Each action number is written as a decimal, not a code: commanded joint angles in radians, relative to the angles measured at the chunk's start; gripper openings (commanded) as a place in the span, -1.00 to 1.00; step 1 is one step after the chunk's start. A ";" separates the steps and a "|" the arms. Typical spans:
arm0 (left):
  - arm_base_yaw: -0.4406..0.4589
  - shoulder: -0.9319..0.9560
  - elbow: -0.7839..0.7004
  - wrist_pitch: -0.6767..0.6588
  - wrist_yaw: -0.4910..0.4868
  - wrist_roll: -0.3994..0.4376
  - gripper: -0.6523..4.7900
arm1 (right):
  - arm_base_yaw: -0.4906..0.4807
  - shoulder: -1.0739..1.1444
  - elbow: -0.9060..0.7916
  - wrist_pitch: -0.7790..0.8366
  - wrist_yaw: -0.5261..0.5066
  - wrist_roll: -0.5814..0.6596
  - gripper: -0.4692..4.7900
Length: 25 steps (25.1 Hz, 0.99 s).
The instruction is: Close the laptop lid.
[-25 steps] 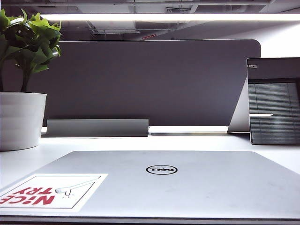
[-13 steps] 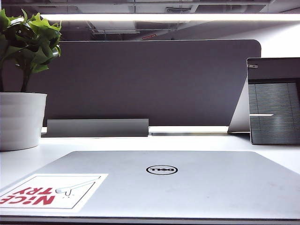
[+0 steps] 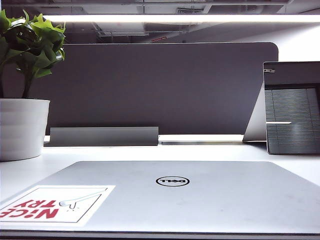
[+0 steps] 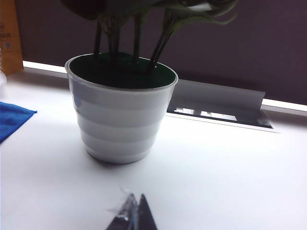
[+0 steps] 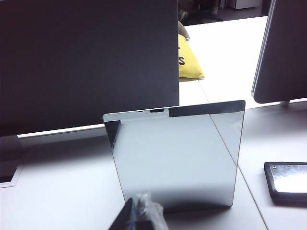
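Already the laptop lid [image 3: 172, 195] lies flat across the lower frame; left pincer [image 4: 133, 215] and right pincer [image 5: 139, 213] both appear pressed together, away from it; only retreat seems left.

Laptop lid [image 3: 200, 197] silver-grey, fully shut, flat; Dell logo, "NiCE TRY" sticker facing up

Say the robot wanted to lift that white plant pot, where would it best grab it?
Probably the rim's near edge, one finger inside and one outside, coming from above: the white pot stands upright, widens upward, and the stems rise from its middle, leaving the edge free. The left gripper sits low in front of it; the right gripper faces the standing screen.
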 commanded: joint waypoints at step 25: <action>0.000 0.001 0.001 0.019 0.002 0.093 -0.78 | 0.002 -0.002 0.003 0.013 0.001 0.001 -0.83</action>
